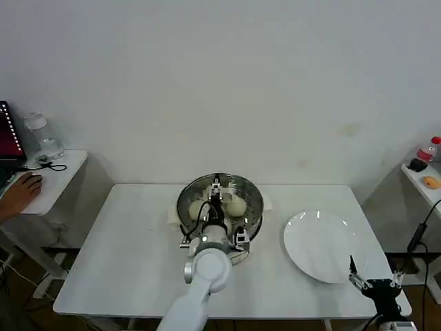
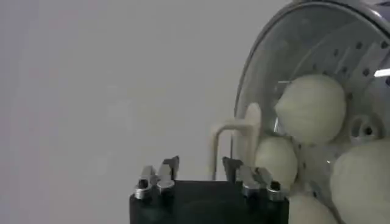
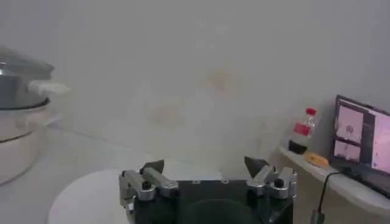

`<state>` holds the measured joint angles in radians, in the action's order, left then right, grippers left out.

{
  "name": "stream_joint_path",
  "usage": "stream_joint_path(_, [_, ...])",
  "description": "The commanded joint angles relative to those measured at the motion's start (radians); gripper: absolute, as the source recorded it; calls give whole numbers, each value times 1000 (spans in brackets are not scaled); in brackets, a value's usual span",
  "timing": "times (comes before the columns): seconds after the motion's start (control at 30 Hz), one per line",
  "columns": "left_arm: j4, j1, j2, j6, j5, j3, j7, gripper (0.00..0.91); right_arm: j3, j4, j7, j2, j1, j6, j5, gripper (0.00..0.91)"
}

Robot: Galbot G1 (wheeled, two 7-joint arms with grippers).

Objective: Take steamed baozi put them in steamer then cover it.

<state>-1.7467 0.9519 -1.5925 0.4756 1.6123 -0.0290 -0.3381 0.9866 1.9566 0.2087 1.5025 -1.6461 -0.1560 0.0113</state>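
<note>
Tabletop is big and white, and the steamer sits near its middle, on a white base. To the steamer's right lies a flat white plate with nothing on it. The steamed baozi are inside the steamer, round and pale, resting on the tray with holes; from the left wrist camera I can see at least four of them. The cover is the clear glass lid, and it looks like it sits on top of the steamer now, flat and level, but I can't be fully sure it is all the way down. Its pale cream handle is a thin bar standing up from the middle of the cover. The left tool is right above the steamer, at the handle. Its fingers are spread wide, one on each side of the handle, and not touching it. So the left arm is much nearer than the right. The right tool waits past the plate, near the tabletop's front right corner, well apart from the steamer, spread wide and holding nothing.
</note>
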Motion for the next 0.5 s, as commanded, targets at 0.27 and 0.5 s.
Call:
stream_joint_path(0.27, [-203, 105, 87, -9, -60, 18, -13, 907, 1, -2, 0, 0, 0, 0, 1, 907])
stream_joint_path(0.5, [-375, 186, 164, -39, -229, -25, 44, 907, -5, -15, -5, -4, 0, -4, -1, 907])
